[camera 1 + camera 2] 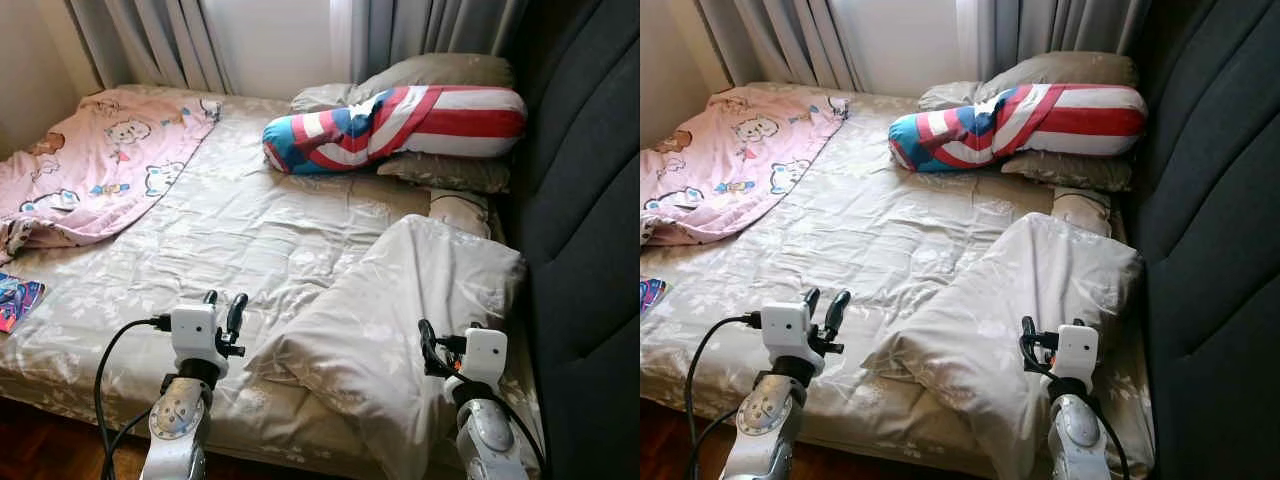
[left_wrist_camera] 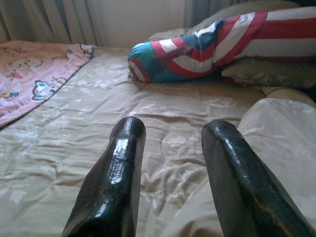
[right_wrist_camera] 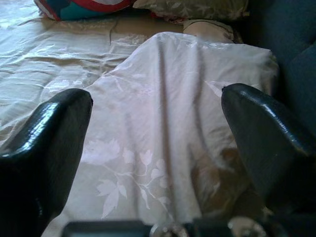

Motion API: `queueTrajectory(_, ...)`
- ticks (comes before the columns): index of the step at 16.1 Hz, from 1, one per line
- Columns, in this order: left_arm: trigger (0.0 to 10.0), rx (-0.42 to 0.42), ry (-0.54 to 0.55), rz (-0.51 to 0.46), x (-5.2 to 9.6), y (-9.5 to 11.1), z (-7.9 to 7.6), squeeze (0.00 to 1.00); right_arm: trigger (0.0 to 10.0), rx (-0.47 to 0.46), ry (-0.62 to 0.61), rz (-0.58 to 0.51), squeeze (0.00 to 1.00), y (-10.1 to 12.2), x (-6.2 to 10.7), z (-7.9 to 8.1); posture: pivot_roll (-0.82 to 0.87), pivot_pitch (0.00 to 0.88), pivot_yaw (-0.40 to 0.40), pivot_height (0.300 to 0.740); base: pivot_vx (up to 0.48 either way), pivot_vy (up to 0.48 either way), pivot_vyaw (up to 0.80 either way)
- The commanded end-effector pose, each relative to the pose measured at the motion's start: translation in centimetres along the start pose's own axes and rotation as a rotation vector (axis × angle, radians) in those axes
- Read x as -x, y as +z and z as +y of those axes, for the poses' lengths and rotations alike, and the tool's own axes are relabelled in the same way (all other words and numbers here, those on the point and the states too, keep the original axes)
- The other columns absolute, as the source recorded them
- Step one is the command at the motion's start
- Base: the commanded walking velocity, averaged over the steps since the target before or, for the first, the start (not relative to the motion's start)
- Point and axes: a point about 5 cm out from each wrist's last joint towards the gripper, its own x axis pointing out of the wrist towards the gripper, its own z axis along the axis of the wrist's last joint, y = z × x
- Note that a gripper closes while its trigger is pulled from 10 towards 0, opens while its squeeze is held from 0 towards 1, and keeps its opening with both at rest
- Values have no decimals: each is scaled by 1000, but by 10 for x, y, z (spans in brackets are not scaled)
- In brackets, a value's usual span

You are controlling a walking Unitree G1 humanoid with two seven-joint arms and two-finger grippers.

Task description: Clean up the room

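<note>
A beige pillow (image 1: 400, 320) lies askew at the bed's (image 1: 250, 230) near corner, beneath the right gripper (image 3: 158, 143), its fingers spread wide and empty; the left gripper (image 1: 224, 306) hovers beside it, parted, holding nothing.

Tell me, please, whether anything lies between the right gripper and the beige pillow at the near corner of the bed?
Nothing visible does. The right gripper, fingers open, points straight at the beige pillow, which lies just ahead on the bed sheet. The left gripper hovers apart, over bare sheet.
</note>
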Motion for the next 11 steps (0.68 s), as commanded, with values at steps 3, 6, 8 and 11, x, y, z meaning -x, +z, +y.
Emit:
queueTrajectory(3, 10000, 23, 9, 23, 4, 3, 0, 0, 10000, 18, 18, 35, 0, -1, -1, 2, -26, 7, -13, 730, 0, 0, 0)
queueTrajectory(6, 10000, 27, 6, 36, 5, 2, 0, 0, 10000, 7, 11, 25, 0, -3, 2, 2, -28, 9, -9, 716, 0, 0, 0)
queueTrajectory(8, 10000, 31, 5, 46, 4, 1, -1, 0, 10000, 10, 10, 35, 0, -4, 2, 2, -25, 26, -11, 716, 0, 0, 0)
queueTrajectory(11, 10000, 34, 10, 55, 4, 0, 1, 0, 10000, 18, 12, 57, 0, -5, 1, 3, -23, 47, -15, 716, 0, 0, 0)
